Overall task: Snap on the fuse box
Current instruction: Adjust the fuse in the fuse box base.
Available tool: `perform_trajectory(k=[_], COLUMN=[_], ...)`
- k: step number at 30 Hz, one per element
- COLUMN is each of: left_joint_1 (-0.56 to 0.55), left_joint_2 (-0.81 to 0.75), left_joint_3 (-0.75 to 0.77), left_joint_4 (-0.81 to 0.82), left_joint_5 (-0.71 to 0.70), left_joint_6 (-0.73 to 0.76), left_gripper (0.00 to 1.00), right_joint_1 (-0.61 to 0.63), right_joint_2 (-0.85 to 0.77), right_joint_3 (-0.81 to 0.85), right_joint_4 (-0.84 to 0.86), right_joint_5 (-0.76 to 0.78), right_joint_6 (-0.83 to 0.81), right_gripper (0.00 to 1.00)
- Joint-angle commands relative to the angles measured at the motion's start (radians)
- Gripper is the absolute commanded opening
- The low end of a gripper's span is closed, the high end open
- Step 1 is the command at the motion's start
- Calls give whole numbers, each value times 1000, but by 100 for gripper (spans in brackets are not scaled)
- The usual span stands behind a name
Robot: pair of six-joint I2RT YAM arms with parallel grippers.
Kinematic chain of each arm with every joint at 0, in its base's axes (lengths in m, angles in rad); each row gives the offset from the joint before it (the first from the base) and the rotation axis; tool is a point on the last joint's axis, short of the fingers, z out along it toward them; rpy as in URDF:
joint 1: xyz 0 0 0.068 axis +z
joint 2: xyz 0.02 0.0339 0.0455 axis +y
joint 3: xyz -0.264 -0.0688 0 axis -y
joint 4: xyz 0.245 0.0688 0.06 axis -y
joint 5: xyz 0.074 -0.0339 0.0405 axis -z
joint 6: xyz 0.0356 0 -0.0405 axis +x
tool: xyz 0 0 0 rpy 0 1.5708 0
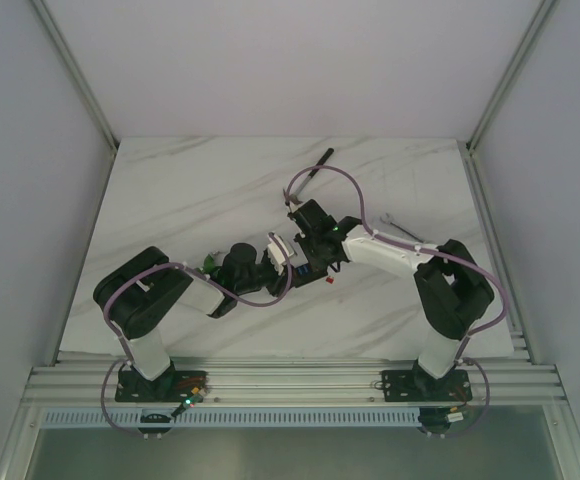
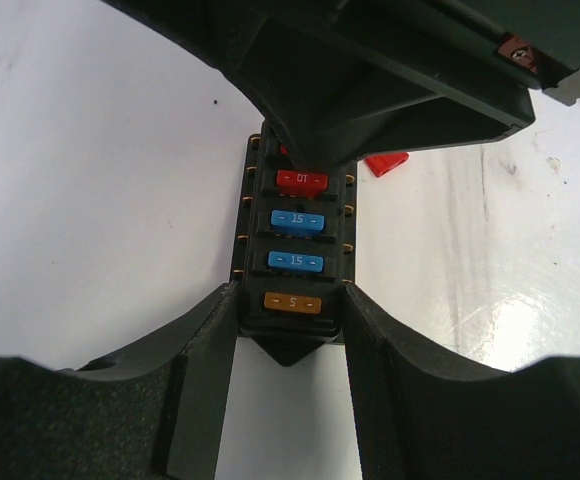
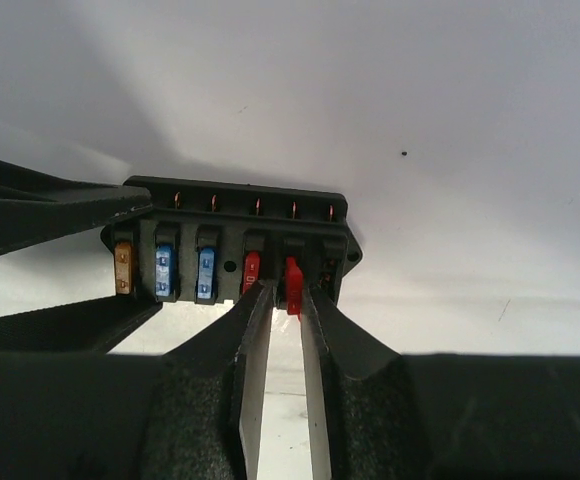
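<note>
**Item: fuse box** (image 2: 296,240). Small black block with a row of slots along its face. Seated fuses, from the left claw's end: one orange, two blue, one red. Brass contacts line both long edges. It sits just over the middle of the surface (image 1: 200,190), between the two arms; whether it touches the surface cannot be told.

**Left claw** (image 2: 290,300). Clenched on the fuse box at the orange-fuse end, one finger pressed against each long side.

**Right claw** (image 3: 288,290). Fingers drawn close together, closing to pinch a small red fuse (image 3: 292,285) by its sides. That fuse stands upright at the slot next to the seated red one, near the end of the box away from the left claw. How deep it sits cannot be told.

**Loose red fuse** (image 2: 385,162). Lies flat on the surface just beside the box, touching neither claw.

**Green part** (image 1: 210,262). Small, beside the left arm's wrist and partly hidden by it.

**Hammer** (image 1: 308,176). On the far side of the claws, handle pointing toward the back edge.

**Wrench** (image 1: 402,229). Lies flat near the right arm, well apart from the box.

**Surface.** White with faint grey veining.
</note>
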Motion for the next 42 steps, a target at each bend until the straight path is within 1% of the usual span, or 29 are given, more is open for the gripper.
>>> perform_trajectory(k=[1, 4, 8, 12, 15, 24, 31, 42], left_joint_1=[2, 1, 2, 1, 2, 1, 2, 1], left_joint_2=[24, 26, 25, 25, 24, 24, 24, 26], left_joint_3=[9, 9, 8, 8, 9, 7, 7, 10], left_joint_4=[-65, -66, -66, -69, -70, -72, -75, -80], left_joint_5=[2, 2, 3, 4, 5, 8, 13, 22], left_joint_6=[-1, -1, -1, 1, 0, 4, 7, 14], left_gripper=[54, 54, 54, 53, 53, 53, 53, 53], right_joint_1=[12, 11, 8, 4, -3, -38, -62, -77], right_joint_2=[-28, -30, -23, -10, 1, 8, 21, 56], right_joint_3=[34, 35, 33, 30, 27, 26, 26, 53], right_joint_4=[-11, -10, -11, -11, -17, -31, -47, -71], right_joint_5=[-35, -30, -28, -27, -25, -10, -16, -47], right_joint_6=[22, 24, 26, 30, 33, 37, 30, 8], right_gripper=[25, 23, 13, 7, 5, 5, 0, 0])
